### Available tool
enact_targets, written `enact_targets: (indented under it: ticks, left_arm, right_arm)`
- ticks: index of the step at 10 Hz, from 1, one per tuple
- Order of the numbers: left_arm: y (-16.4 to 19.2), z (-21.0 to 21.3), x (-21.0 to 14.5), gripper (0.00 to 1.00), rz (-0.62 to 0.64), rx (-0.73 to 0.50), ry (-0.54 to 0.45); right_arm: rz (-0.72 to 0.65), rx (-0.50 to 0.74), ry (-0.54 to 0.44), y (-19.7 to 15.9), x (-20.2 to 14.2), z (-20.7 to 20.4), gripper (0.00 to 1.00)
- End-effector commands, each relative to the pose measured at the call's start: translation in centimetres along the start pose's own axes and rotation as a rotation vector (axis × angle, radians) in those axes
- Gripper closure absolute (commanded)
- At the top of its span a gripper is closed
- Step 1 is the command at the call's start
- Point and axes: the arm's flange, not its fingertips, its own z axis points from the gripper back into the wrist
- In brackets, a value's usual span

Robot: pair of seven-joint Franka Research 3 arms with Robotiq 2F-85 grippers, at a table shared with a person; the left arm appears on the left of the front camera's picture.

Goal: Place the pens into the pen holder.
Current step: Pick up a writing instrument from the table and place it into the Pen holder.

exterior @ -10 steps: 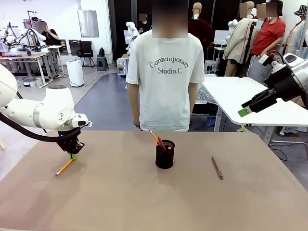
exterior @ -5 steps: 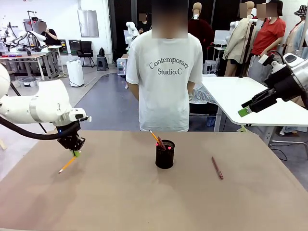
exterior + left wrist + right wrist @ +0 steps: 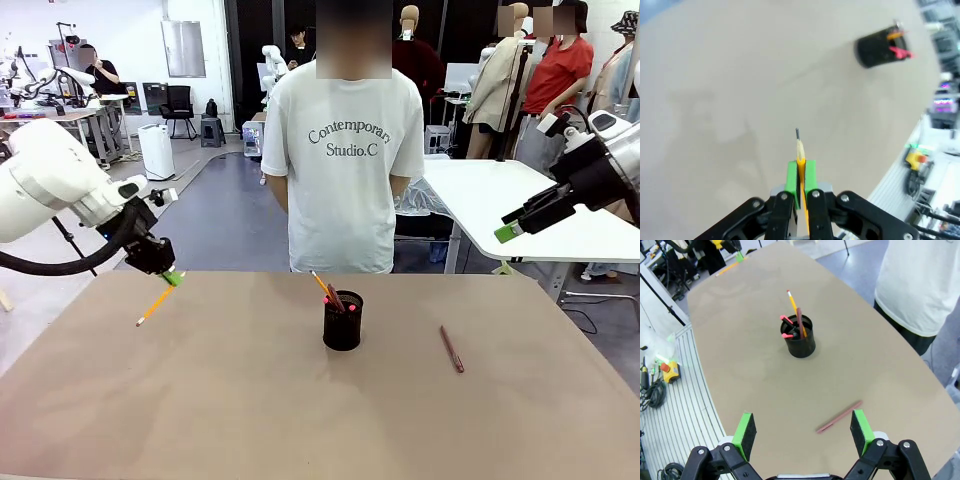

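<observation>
Left end effector [image 3: 172, 278]: clamped shut on the yellow pencil [image 3: 156, 305], which I hold clear of the surface [image 3: 250, 420] over its left far corner.
Pencil axis: in the front view it slants from my pads down to 7 o'clock; in the left wrist view the lead tip [image 3: 797, 133] sticks straight out past the fingertips at 12 o'clock.
Pen holder [image 3: 343, 325]: upright near the middle of the surface, with a few pens already in it, well apart from the pencil. It lies between 3 and 4 o'clock from my left end effector in the front view and at 1 o'clock in the left wrist view [image 3: 875, 50].
Turning point, as I judge it: the pencil must swing eraser-down and line up over the holder's mouth.
Open room: bare surface all the way between pencil and holder. The person [image 3: 345, 150] stands just beyond the far edge, at 12 o'clock of the holder.
Right end effector [image 3: 804, 432]: jaws wide apart, holding nothing, hanging high off the right side.
Reddish-brown pen [image 3: 452, 350]: flat on the surface at 4 o'clock of the holder, axis 11 to 5, nearer my right arm.
</observation>
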Motion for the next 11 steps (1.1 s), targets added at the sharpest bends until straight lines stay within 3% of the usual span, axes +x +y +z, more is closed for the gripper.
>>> enact_targets:
  ticks: [1,3,5,6,8,9,11]
  left_arm:
    - [-0.1,0.9,-0.5,1.00,-0.083,-0.194,-0.064]
    - [0.2,1.9,-0.9,1.00,-0.201,-0.308,-0.199]
    - [0.6,2.6,-1.3,1.00,-0.341,-0.477,-0.411]
    - [0.1,2.7,-1.5,1.00,-0.407,-0.457,-0.494]
    - [-2.5,2.4,-1.3,1.00,-0.589,-0.296,-0.678]
    - [-3.3,2.1,-1.3,1.00,-0.659,-0.235,-0.675]
    - [-4.5,2.2,-1.6,1.00,-0.758,-0.229,-0.686]
  right_arm:
    - [0.001,0.001,-0.014,0.1,0.2,0.0,0.00]
    - [0.001,0.001,-0.014,0.1,0.2,0.0,0.00]
    - [0.001,0.001,-0.014,0.1,0.2,0.0,0.00]
    - [0.001,0.001,-0.014,0.1,0.2,0.0,0.00]
    - [0.001,0.001,-0.014,0.1,0.2,0.0,0.00]
    - [0.001,0.001,-0.014,0.1,0.2,0.0,0.00]
    - [0.001,0.001,-0.014,0.1,0.2,0.0,0.00]
